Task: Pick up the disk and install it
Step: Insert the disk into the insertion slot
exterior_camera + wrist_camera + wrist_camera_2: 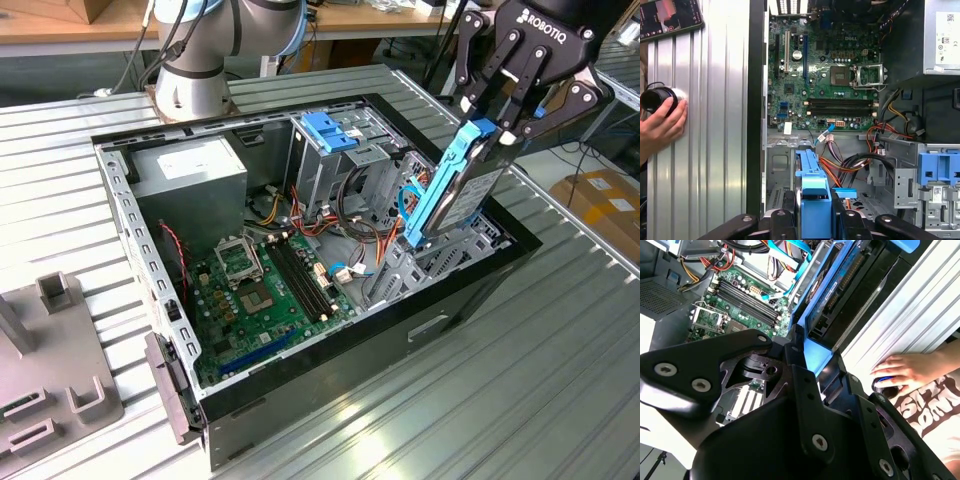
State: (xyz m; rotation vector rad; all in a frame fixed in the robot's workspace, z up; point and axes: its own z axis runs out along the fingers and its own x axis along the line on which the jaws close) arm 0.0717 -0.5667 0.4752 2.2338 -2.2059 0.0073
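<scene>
One disk (pixel 462 190), nearly upright, top end clenched in pincer (pixel 497 128), lower end inside computer case (pixel 330 370)

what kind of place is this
Probably a robotics lab or workshop: an open computer case sits on a ribbed metal table, the gripper holds the disk at that case, and a wooden desk stands behind.

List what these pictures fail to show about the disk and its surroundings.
- Lower end of the disk: exterior view; the disk itself hides whether it has entered the metal cage.
- The disk's label: first wrist view; seen edge-on behind its blue rail.
- Black round object: first wrist view; a hand partly covers it.
- Power supply: first wrist view; cut by the picture's edge.
</scene>
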